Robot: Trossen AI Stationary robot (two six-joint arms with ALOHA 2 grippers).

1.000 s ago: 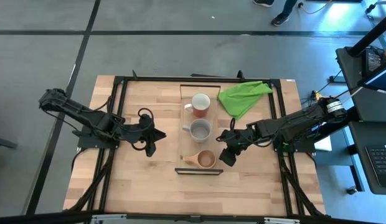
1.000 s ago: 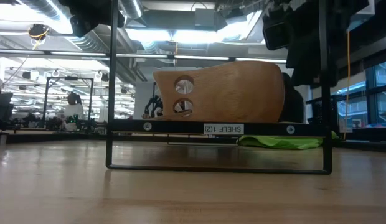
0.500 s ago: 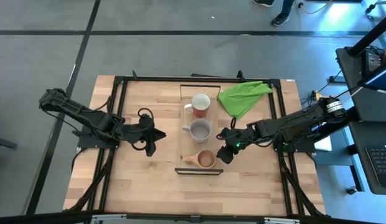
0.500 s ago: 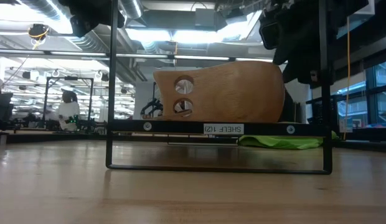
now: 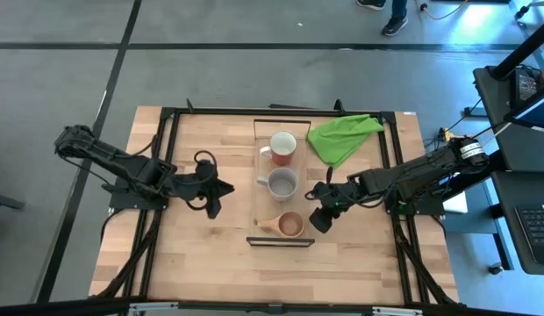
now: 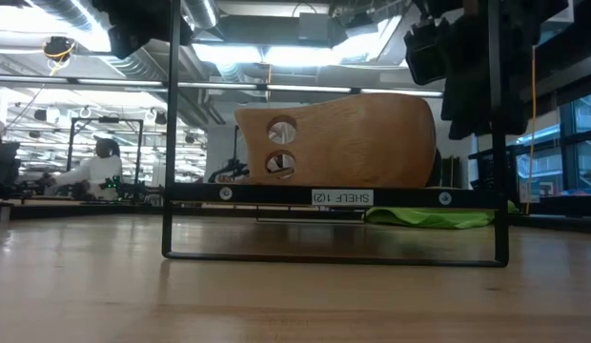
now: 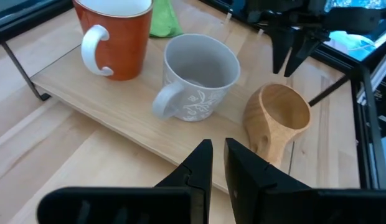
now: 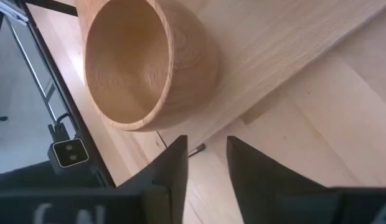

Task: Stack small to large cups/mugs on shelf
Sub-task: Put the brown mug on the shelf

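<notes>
Three cups stand in a row on the shelf (image 5: 265,206), each on its base: the red mug (image 5: 282,147) at the far end, the grey mug (image 5: 281,184) in the middle, the small wooden cup (image 5: 290,225) at the near end. My right gripper (image 5: 318,221) hangs just right of the wooden cup (image 8: 143,68), fingers pointing down and slightly open, holding nothing. My left gripper (image 5: 226,188) waits left of the shelf, level with the grey mug (image 7: 199,74), shut and empty.
A bright green cloth (image 5: 342,136) lies on the table to the right of the shelf's far end. The shelf stands on thin black metal legs (image 6: 168,224) above the table. Black frame bars (image 5: 162,175) run along the table's left and right sides.
My right gripper has swung a little toward the wooden cup and then back toward the table's right edge. The cups and my left arm have stayed still.
</notes>
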